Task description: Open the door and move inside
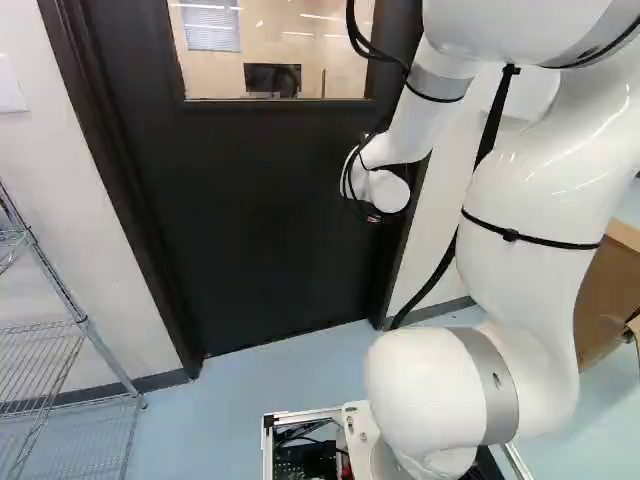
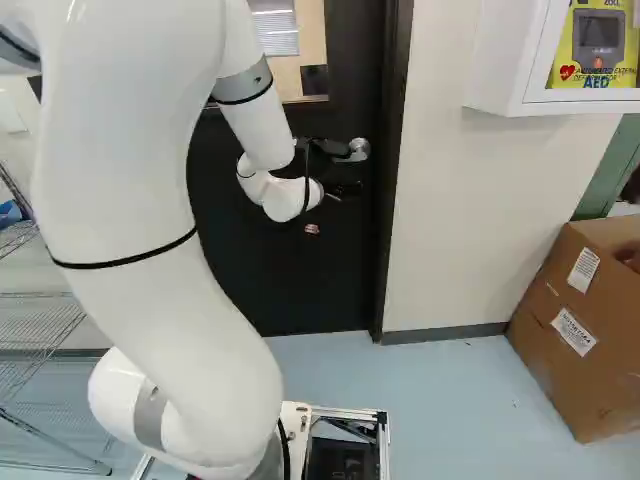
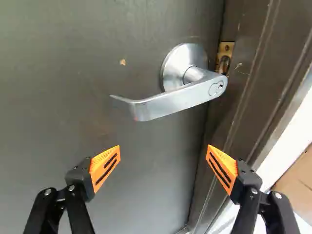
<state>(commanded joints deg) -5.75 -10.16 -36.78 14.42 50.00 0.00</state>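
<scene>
Evidently, the black two-finger gripper (image 3: pixel 163 146) is held wide open, with nothing gripped and its orange pads (image 3: pixel 222 168) touching nothing. The silver lever handle (image 3: pixel 170 100) is seen just ahead of it, mounted on the dark door (image 1: pixel 260 210) beside the door frame (image 2: pixel 396 150), with its free end pointed away from that frame. So wide a spread has probably been chosen so that the lever can be taken between the pads, or pressed by one finger, once the approach is finished.

The white arm (image 2: pixel 150 200) is stretched forward and the base kept back, presumably so that room is left for the latch to be worked. The door appears shut; the lever must be turned before any passage is attempted. Which way it swings cannot be told. Farther out, a wire shelf (image 1: pixel 83 322) and a cardboard box (image 2: pixel 565 320) flank the doorway, and should be cleared by the base.
</scene>
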